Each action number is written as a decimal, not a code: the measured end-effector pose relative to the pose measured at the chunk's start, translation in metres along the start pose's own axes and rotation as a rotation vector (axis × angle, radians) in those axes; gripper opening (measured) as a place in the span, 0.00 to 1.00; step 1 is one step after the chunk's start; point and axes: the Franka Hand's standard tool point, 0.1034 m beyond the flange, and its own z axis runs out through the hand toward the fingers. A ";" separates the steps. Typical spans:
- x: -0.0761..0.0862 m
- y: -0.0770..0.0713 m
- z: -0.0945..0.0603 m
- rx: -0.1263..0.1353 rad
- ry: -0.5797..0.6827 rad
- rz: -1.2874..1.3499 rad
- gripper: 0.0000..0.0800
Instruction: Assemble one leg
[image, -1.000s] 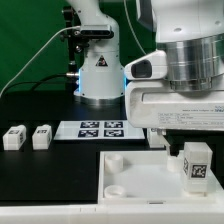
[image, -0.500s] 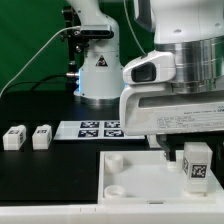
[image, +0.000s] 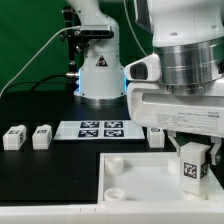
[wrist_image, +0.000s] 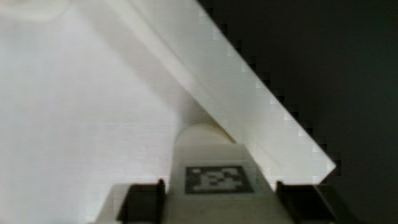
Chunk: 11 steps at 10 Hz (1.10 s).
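Note:
My gripper (image: 193, 150) is shut on a leg (image: 193, 166), a small white post with a black-and-white tag, and holds it upright over the large white square panel (image: 140, 170) near its front right corner on the exterior view's right. In the wrist view the leg (wrist_image: 217, 172) stands between the two dark fingers (wrist_image: 143, 200) with the panel (wrist_image: 89, 110) below it. Two more legs (image: 14, 137) (image: 41, 136) lie on the black table at the exterior view's left. A further leg (image: 156, 136) shows just behind the gripper.
The marker board (image: 98, 129) lies behind the panel. The arm's base (image: 98, 70) stands at the back. The panel has a round socket (image: 116, 158) at its far left corner and another (image: 117, 192) nearer the front.
The gripper has closed on the leg; the wrist has turned a little.

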 end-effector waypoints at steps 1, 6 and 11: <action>-0.001 -0.002 0.000 0.005 -0.003 0.145 0.37; -0.002 -0.006 0.001 0.025 -0.022 0.503 0.37; 0.003 -0.001 -0.006 -0.004 0.003 -0.125 0.77</action>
